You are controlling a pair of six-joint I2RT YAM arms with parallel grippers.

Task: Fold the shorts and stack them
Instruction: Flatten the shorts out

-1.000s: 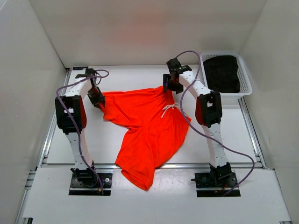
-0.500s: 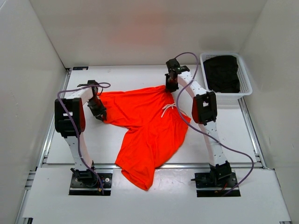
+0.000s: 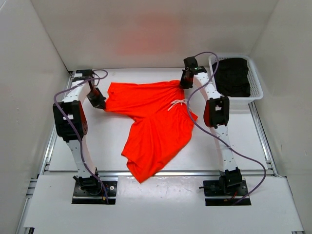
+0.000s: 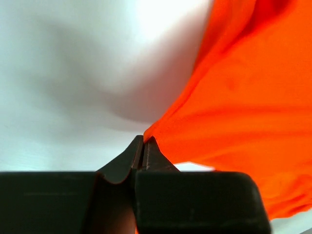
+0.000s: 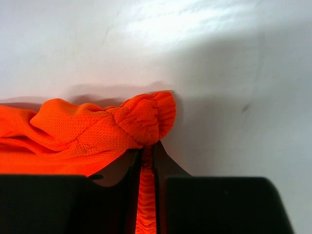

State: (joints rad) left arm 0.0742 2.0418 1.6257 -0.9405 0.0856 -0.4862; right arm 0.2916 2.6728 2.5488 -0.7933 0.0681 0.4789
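The bright orange-red shorts (image 3: pixel 151 124) lie spread across the middle of the table, their white drawstring (image 3: pixel 176 104) showing near the right side. My left gripper (image 3: pixel 101 104) is shut on the shorts' left corner; the thin fabric (image 4: pixel 234 112) runs out from between its fingertips (image 4: pixel 144 141). My right gripper (image 3: pixel 184 84) is shut on the gathered elastic waistband (image 5: pixel 146 119) at the far right corner, with the band pinched between its two fingers (image 5: pixel 146 156). One leg of the shorts trails toward the near table edge (image 3: pixel 141 173).
A white basket (image 3: pixel 257 83) holding dark folded clothing (image 3: pixel 233 75) stands at the back right, just beyond my right arm. White walls close in the table on the left, back and right. A metal rail (image 3: pixel 161 172) runs along the near table edge.
Both grippers have closed on the shorts and moved toward the back of the table. The shorts have been dragged back and stretched wider between them; the trailing leg now reaches less far over the near ledge.
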